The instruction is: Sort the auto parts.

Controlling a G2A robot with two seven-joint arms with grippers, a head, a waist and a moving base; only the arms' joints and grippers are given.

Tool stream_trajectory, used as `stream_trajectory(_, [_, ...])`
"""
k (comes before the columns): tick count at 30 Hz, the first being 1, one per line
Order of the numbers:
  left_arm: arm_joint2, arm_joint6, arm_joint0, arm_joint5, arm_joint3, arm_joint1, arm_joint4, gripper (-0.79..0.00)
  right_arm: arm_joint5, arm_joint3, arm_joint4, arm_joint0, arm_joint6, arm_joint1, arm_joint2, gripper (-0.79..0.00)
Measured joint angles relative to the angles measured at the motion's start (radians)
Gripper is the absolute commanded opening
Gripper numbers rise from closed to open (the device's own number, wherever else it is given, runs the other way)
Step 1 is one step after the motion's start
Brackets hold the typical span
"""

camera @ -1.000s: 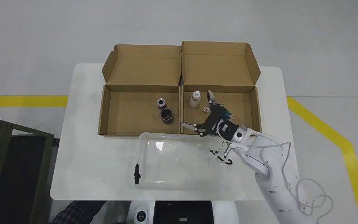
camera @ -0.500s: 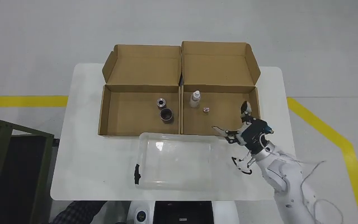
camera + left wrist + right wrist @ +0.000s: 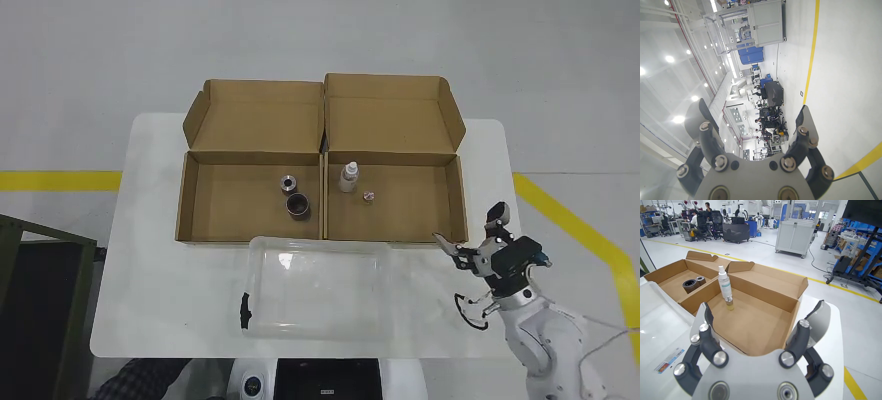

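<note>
The right gripper [image 3: 468, 227] hangs over the white table [image 3: 150, 250], just off the near right corner of the right cardboard box [image 3: 420, 200], jaws spread wide with nothing between them. The left gripper [image 3: 753, 105] is likewise spread and bare, aimed out at the hall and not at the work. In the right box a white spray bottle [image 3: 724, 283] stands upright by the far left corner, with a small brass-coloured fitting [image 3: 729, 303] upright just near of it, slightly apart. In the left cardboard box [image 3: 230, 205] a dark metal ring [image 3: 689, 285] sits close beside a smaller silver cylinder [image 3: 700, 280]; whether they touch I cannot tell. A clear plastic bin [image 3: 315, 290] lies along the near side of both boxes. The fitting looks light, rigid and smooth, so apt to tip or roll: pinch it low across its body, from above. The bottle is probably light and top-heavy, its plastic slightly yielding, and is best taken round the middle of its barrel. The ring seems the heaviest, hard and slick, so it wants a square grip across its outer wall
</note>
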Motion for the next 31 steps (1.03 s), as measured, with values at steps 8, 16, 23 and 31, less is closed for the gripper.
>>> stream_trajectory(8, [0.000,0.000,0.000,0.000,0.000,0.000,0.000,-0.001,0.017,0.020,-0.015,-0.007,-0.026,0.001,0.002,-0.001])
stream_trajectory(16, [0.000,0.000,0.000,0.000,0.000,0.000,0.000,0.000,0.016,0.020,-0.015,-0.007,-0.026,0.001,0.002,0.000])
stream_trajectory(23, [0.000,0.000,0.000,0.000,0.000,0.000,0.000,-0.001,0.016,0.020,-0.015,-0.007,-0.026,0.001,0.002,-0.001])
stream_trajectory(31, [0.000,0.000,0.000,0.000,0.000,0.000,0.000,-0.001,0.016,0.020,-0.015,-0.007,-0.026,0.001,0.002,-0.001])
